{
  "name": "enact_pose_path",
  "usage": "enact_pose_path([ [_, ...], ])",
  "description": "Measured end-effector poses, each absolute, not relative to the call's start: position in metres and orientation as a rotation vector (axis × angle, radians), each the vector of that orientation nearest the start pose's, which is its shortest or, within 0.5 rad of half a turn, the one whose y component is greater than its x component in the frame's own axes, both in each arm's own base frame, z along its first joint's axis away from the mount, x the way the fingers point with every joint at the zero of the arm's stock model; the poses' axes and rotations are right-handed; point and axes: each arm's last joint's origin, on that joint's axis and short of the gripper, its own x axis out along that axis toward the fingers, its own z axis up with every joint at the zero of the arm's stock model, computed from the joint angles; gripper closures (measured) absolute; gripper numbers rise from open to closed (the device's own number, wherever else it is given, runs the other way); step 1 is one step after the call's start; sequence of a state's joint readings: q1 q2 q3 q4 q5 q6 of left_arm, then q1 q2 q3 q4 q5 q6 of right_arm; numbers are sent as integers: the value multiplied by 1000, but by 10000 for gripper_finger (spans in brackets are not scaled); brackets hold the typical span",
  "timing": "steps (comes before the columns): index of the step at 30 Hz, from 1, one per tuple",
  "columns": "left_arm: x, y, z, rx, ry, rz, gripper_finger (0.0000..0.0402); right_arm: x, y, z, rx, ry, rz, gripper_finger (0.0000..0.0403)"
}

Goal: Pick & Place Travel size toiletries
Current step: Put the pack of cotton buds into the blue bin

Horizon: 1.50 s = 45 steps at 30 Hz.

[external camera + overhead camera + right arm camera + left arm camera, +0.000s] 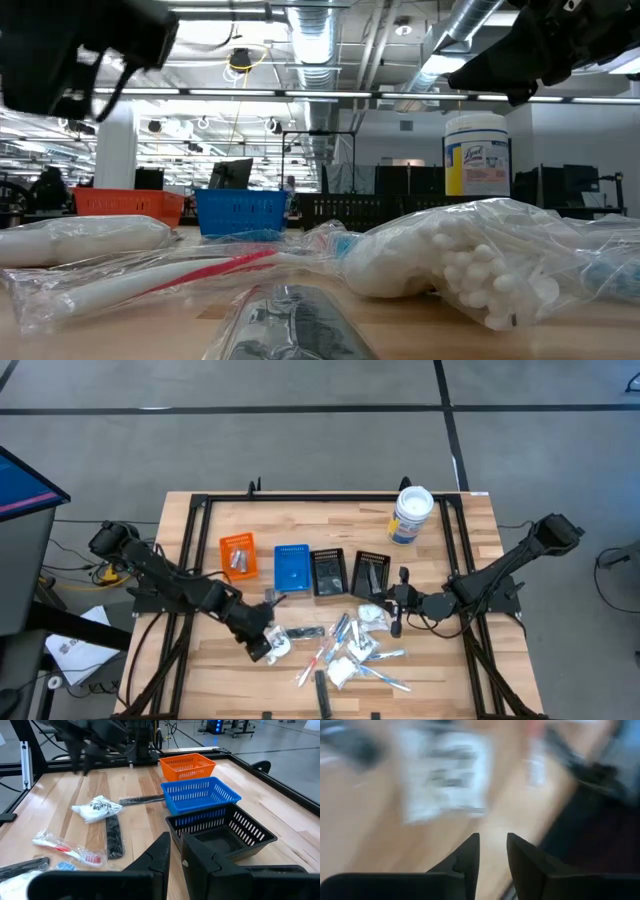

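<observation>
Blurred wood and a pale smeared packet (pixel 445 775) fill the left wrist view; printing on that packet cannot be read, and nothing sits between the two dark fingers (pixel 465 857), which stand a narrow gap apart. From above, the left gripper (pixel 272 647) hangs low over the desk (pixel 200 670) at the left edge of the toiletries (pixel 352 650), its tips partly hiding what lies beneath. The right gripper (pixel 397 615) hovers over the heap's far side, jaws nearly together with nothing between them. The toiletries lie scattered on the desk's near middle: clear-wrapped sticks with red and blue, white crinkly packets, a bag of cotton swabs (pixel 470 255), a black comb (pixel 113 836). One white packet (pixel 96 808) carries dark lettering too small to make out. Behind them stand an orange bin (pixel 237 555), a blue bin (pixel 292 566) and two black bins (pixel 328 572). The white tub (pixel 477 153) reads "Lysol" faintly on its label.
</observation>
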<state>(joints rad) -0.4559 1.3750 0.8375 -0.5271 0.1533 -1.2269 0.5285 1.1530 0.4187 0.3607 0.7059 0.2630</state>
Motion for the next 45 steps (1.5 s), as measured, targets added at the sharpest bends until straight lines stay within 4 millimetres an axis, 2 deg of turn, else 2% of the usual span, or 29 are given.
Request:
enact_pose_path([
  [4,217,-109,198,-836,1268,379,310,198,94,192,44,278,-213,365],
  [7,215,-105,189,-819,1263,394,310,198,94,193,49,272,-213,365],
  [14,201,-101,156,-870,1325,354,310,199,94,194,53,266,-212,365],
  [17,199,-100,150,-882,1314,358,310,199,94,194,53,266,-212,365],
  [22,208,-103,153,-892,1204,288,309,199,94,194,53,266,-212,365],
  [28,209,-103,149,-879,1206,306,291,199,94,194,53,266,-212,365],
  [35,220,-110,128,-877,1255,288,234,199,94,194,53,266,-212,365],
  [38,221,-111,119,-869,1300,307,227,199,94,194,53,266,-212,365],
  [41,221,-111,118,-871,1308,317,254,199,94,194,54,265,-212,365],
  [45,217,-109,129,-875,1261,289,355,199,94,194,54,265,-212,365],
])
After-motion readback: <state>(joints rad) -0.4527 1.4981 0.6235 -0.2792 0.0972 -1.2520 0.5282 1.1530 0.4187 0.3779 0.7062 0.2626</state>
